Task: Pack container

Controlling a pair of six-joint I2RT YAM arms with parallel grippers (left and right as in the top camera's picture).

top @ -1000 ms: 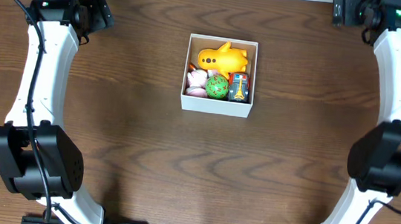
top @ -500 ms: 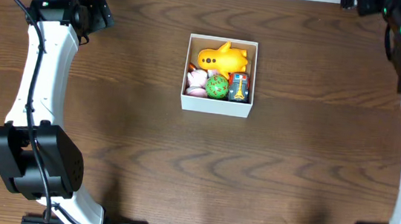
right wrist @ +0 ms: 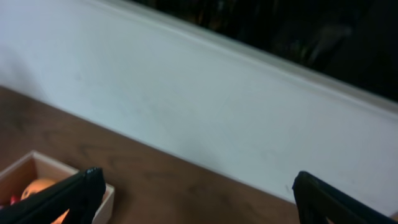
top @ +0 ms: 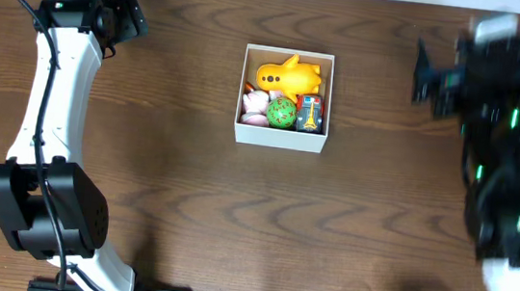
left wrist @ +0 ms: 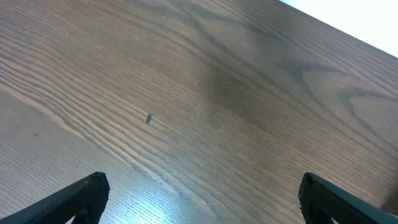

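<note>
ok, container [top: 280, 136] sits on the table [top: 160, 174] between the two claws, well apart from both, holding a yellow duck toy [top: 289, 74], green ball [top: 281, 113] and toy car [top: 310, 114]. left gripper [left wrist: 200, 198] is spread wide, empty. right gripper [right wrist: 196, 196] is also wide and empty, with the container's corner only showing beside one fingertip in its wrist view.

Overhead, the right arm [top: 505, 162] is smeared by motion, and the right gripper [top: 431, 81] is too blurred to read. Each wrist view crops its fingers [left wrist: 84, 199] to dark tips at the bottom corners. The right wrist view is soft. Its lower-left edge cuts off the container [right wrist: 25, 168], whose contents show only as an orange blur.
</note>
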